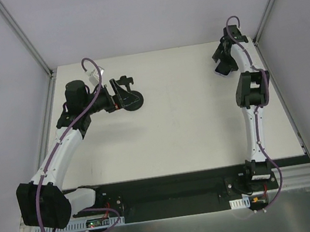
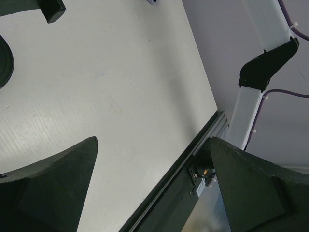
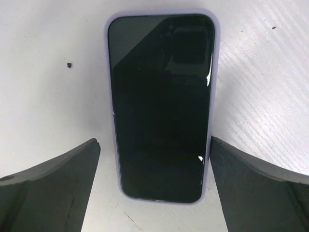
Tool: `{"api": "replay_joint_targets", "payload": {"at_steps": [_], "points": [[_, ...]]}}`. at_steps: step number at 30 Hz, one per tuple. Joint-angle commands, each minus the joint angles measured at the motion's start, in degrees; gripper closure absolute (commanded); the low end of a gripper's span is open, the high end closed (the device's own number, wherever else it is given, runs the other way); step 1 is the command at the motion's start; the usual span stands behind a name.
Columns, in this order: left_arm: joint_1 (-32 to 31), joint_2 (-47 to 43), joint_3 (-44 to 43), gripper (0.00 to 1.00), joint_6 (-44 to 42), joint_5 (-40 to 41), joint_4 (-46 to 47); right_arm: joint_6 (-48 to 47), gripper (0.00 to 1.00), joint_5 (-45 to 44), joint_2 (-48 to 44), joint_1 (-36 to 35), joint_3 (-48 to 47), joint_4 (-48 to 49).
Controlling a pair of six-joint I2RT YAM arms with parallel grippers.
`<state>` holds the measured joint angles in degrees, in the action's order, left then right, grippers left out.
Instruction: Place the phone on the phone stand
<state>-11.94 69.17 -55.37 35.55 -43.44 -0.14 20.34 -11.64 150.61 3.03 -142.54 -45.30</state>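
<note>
Likely phone thin, stiff, slick, lying flat; right gripper spread wide, flanking it; pinch long edges.

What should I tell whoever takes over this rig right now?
Left gripper: open, empty, beside the phone stand at the table's far left.
Right gripper: open, fingers either side of the phone, not touching it. The phone lies flat, screen up, at the far right.
Done: nothing gripped yet.
Left: close on the phone, lift it, carry it across, and set it in the stand's cradle.
</note>
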Motion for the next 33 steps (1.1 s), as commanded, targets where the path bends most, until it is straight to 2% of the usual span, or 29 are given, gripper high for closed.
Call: {"api": "replay_joint_targets", "payload": {"at_steps": [1, 2, 4, 5, 7, 8, 9, 13, 16, 17, 20, 23, 26, 29, 33], "points": [[-0.01, 0.26, 0.35, 0.01, 1.01, -2.09, 3.13, -4.16, 0.04, -1.72, 0.92, -2.06, -1.78, -2.34], [-0.01, 0.35, 0.18, 0.01, 1.1, -2.26, 3.04, -4.25, 0.02, -1.98, 1.01, -2.15, -1.95, -2.51], [0.08, 0.27, 0.18, 0.01, 1.1, -2.26, 3.22, -3.9, 0.08, -2.33, 1.01, -2.06, -1.78, -2.69], [0.08, 0.27, 0.27, 0.01, 1.1, -2.35, 3.13, -3.64, 0.15, -2.25, 0.92, -1.97, -1.6, -2.78], [0.08, 0.09, 0.27, 0.01, 1.01, -2.17, 3.22, -2.85, 0.21, -1.63, 1.18, -1.62, -1.78, -3.13], [0.08, 0.0, 0.27, 0.01, 1.01, -2.17, 3.13, -2.67, 0.32, -1.63, 1.27, -1.53, -1.69, -3.22], [0.08, 0.0, 0.27, 0.01, 1.01, -2.17, 3.13, -2.5, 0.36, -1.81, 1.27, -1.53, -1.78, -3.39], [0.17, 0.27, 0.35, 0.01, 1.19, -2.44, 3.31, -3.28, 0.42, -1.37, 1.18, -1.71, -1.78, -2.87], [0.17, 0.53, 0.44, 0.01, 1.36, -2.53, 3.39, -5.39, 0.56, 0.65, 1.01, -2.49, -1.51, -0.06], [0.17, 0.62, 0.36, 0.01, 1.36, -2.61, 3.48, -7.75, 0.68, 0.65, 0.66, -2.85, -1.6, 0.56], [0.17, 0.88, 0.44, 0.01, 1.36, -2.53, 3.48, -14.59, 0.85, -1.71, -1.18, -5.04, -0.99, 3.89], [0.17, 1.06, 0.44, 0.01, 1.45, -2.61, 3.57, -19.36, 0.91, -1.55, -3.29, -7.33, 1.47, 7.76], [0.34, 1.06, 0.44, 0.01, 1.36, -2.53, 3.57, -21.73, 0.94, 2.83, -4.7, -8.3, 1.74, 8.12], [0.43, 1.32, 0.62, 0.01, 1.28, -2.35, 3.57, -24.64, 0.96, 2.76, -6.81, -9.79, 2.44, 8.39], [0.52, 1.85, 0.44, 0.01, 1.54, -2.7, 3.57, -26.31, 0.99, 10.83, -9.71, -10.41, 4.55, 11.62]]}}
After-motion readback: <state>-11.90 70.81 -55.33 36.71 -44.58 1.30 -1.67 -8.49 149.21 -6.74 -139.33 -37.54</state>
